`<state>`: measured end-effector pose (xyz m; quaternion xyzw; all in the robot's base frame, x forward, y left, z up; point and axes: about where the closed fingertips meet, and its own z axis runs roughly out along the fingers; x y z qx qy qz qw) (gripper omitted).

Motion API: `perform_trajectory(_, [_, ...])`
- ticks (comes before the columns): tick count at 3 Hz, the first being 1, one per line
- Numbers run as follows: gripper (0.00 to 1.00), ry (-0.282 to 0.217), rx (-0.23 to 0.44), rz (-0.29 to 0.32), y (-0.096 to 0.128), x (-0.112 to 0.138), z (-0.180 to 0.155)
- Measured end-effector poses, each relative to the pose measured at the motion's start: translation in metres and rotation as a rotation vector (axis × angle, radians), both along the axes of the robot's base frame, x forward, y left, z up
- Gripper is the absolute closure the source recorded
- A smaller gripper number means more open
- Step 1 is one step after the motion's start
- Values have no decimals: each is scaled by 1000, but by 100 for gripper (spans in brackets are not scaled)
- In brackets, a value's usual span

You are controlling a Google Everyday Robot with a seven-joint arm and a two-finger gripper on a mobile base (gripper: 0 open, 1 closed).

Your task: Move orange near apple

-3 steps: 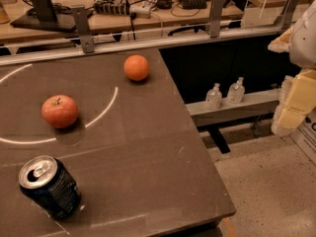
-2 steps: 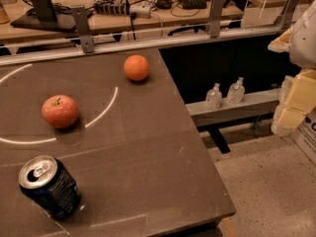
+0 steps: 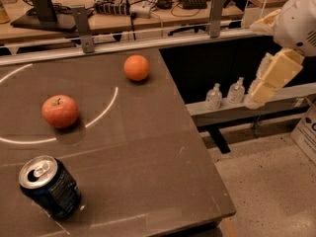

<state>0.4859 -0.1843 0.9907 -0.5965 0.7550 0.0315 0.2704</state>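
The orange (image 3: 136,67) sits on the dark table (image 3: 148,152), near its far right edge. The red-pink apple (image 3: 59,111) with a short stem lies to the left and nearer the camera, about two fruit-widths from the orange, just inside a white arc painted on the tabletop. My gripper (image 3: 264,88) hangs in the air off the table's right side. It is cream-coloured, sits under the white arm (image 3: 298,19), is well to the right of the orange, and touches nothing.
A dark blue soda can (image 3: 49,186) stands upright at the table's near left. Small clear bottles (image 3: 224,95) stand on a low shelf right of the table. A bench with cables and metal posts (image 3: 81,28) runs behind. The speckled floor (image 3: 266,191) lies to the right.
My gripper and arm have shifted a little to the left and upward, toward the table. The orange, the apple and the can have not moved.
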Motion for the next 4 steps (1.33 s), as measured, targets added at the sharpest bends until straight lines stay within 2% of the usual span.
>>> perform_trajectory(1, [0,-38,187,31,33,32,-4])
perform_trajectory(2, [0,-78,340,8,61,59,-20])
perform_trajectory(3, [0,-148,367,-26,64,77,-10])
perform_trajectory(4, [0,-150,366,-27,64,77,-9])
